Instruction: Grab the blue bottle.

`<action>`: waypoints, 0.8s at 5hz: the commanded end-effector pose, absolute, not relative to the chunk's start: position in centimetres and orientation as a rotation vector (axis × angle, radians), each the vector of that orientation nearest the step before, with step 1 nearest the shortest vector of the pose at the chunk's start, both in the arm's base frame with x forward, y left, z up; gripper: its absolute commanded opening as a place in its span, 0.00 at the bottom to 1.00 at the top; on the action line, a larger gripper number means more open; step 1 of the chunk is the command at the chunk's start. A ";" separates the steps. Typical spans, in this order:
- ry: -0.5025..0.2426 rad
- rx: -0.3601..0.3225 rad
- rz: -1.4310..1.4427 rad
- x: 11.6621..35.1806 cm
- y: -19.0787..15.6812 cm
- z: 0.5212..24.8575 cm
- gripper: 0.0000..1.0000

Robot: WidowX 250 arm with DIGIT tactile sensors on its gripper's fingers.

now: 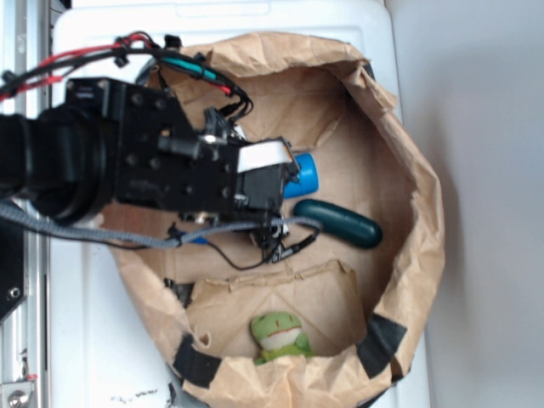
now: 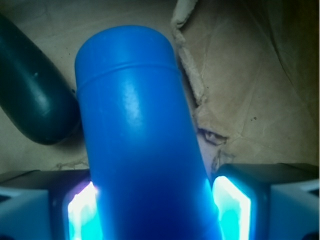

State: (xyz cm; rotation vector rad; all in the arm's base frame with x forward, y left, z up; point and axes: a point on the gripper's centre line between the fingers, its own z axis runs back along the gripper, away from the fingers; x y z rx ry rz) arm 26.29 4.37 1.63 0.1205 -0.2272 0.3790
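**In the paper-lined bin: close on the bottle**

Inside the brown paper liner (image 1: 399,161), toward its middle, the blue bottle (image 2: 140,135) lies on its side, wide body pointing away from your gripper (image 2: 155,207). The wrist view shows the gripper straddling the bottle, one finger (image 2: 82,212) against its left flank and a sliver of gap on the right, so it looks nearly closed but not clearly clamped. Squeeze evenly and keep centred on the body; smooth plastic may slip. The dark green capsule (image 2: 32,95) sits touching or just beside the bottle's left side, so lift straight up. The green toy (image 1: 279,334) near the liner's front edge is well apart
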 end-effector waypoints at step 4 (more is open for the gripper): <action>-0.249 0.075 0.214 23.9 2.2 16.4 0.00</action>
